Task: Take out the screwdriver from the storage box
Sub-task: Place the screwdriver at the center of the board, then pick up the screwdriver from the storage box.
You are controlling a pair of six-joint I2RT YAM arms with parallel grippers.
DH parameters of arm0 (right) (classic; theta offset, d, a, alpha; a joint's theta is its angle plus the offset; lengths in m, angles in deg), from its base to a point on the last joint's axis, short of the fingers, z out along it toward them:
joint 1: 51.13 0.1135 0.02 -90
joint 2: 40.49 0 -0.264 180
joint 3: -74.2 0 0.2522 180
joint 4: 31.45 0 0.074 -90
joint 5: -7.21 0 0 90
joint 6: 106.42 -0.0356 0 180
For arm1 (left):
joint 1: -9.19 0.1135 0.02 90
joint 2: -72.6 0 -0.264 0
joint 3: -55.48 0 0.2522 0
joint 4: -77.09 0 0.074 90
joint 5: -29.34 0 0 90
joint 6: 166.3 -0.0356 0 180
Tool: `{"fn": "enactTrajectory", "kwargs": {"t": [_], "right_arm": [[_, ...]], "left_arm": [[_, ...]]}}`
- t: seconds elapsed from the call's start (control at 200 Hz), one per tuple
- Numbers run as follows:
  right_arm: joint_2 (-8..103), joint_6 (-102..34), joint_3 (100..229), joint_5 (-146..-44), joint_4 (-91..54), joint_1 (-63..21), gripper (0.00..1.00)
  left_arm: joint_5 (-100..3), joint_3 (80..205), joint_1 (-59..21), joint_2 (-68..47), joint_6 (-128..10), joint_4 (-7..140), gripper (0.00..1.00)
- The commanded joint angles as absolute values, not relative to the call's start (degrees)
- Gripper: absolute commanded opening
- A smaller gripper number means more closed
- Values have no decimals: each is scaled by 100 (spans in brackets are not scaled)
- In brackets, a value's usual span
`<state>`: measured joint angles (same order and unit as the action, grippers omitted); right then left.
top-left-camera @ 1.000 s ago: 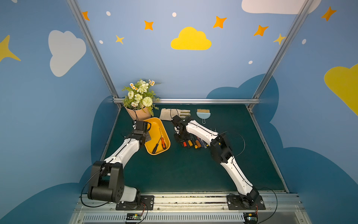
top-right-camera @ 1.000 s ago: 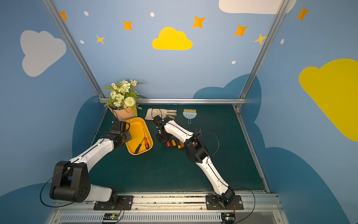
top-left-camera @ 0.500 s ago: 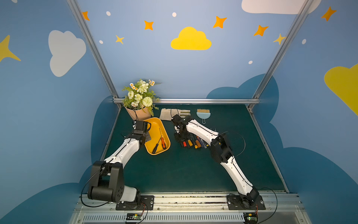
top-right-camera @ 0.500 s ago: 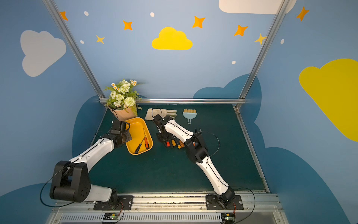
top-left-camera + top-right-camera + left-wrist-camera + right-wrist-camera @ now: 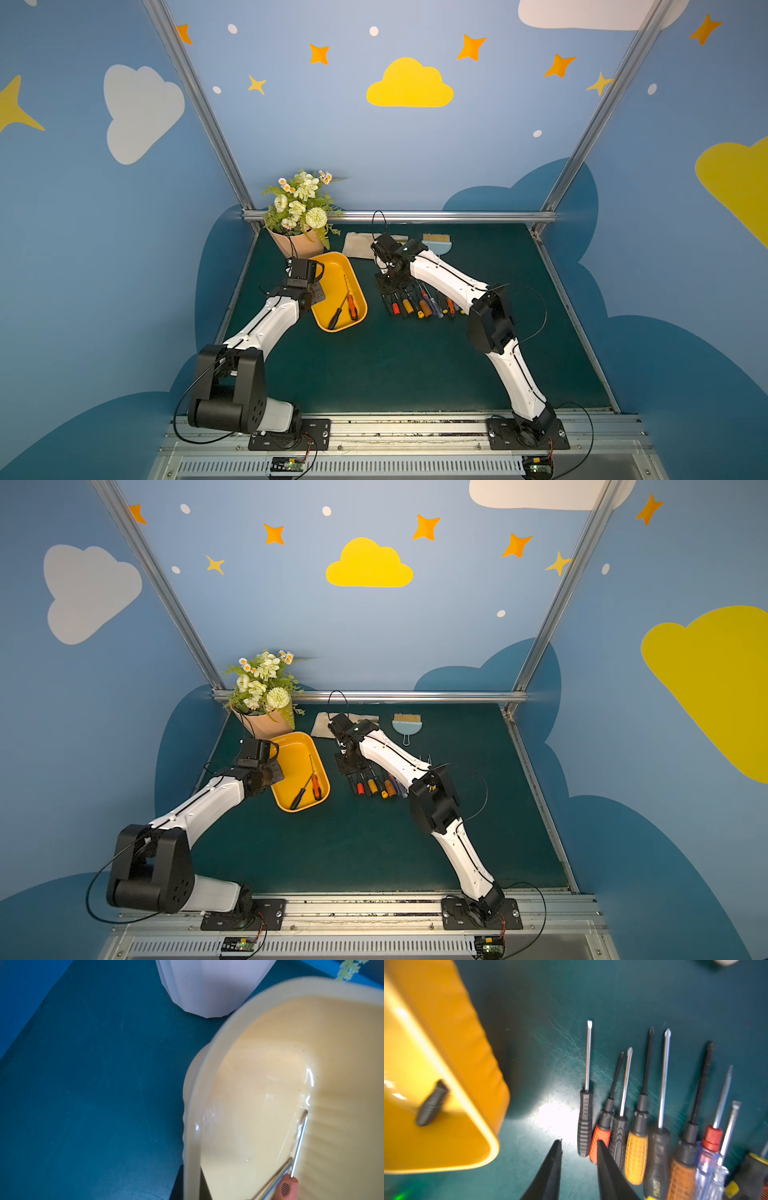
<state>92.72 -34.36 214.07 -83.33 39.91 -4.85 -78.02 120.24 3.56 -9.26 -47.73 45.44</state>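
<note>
Only two screwdrivers [image 5: 352,305] in storage box [image 5: 329,269]

one storage box [image 5: 331,269]; two screwdrivers [image 5: 352,306] inside, at least eight outside.

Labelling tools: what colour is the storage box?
Yellow-orange storage box; clearest in a top view.

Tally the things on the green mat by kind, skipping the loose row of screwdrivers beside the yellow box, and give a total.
storage box: 1
screwdrivers inside it: 2, the black-handled screwdriver and the orange-handled screwdriver
flower pot: 1
glove: 1
brush: 1
Total: 6
</note>
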Motion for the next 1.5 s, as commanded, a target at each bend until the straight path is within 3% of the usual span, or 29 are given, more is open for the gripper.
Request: {"fn": "enactTrajectory", "kwargs": {"t": [0.0,0.476,1.021,1.312,1.492], "right_arm": [[8884,-3374,21212,-8456,3696,-437,32],[8257,-3396,20478,-9350,2690,-12,32],[8780,-4050,20642,-10100,2229,251,32],[9033,-4279,20635,-9978,2160,311,37],[9116,-4279,20684,-9701,2209,345,47]], "left_arm": [[-7613,12179,376,-925,-4810,4695,2],[-7166,12065,366,-881,-5003,5043,2],[-7182,11844,246,-606,-5157,5407,2],[-7164,11811,222,-580,-5162,5420,2],[-7059,11819,192,-564,-5152,5402,2]]}}
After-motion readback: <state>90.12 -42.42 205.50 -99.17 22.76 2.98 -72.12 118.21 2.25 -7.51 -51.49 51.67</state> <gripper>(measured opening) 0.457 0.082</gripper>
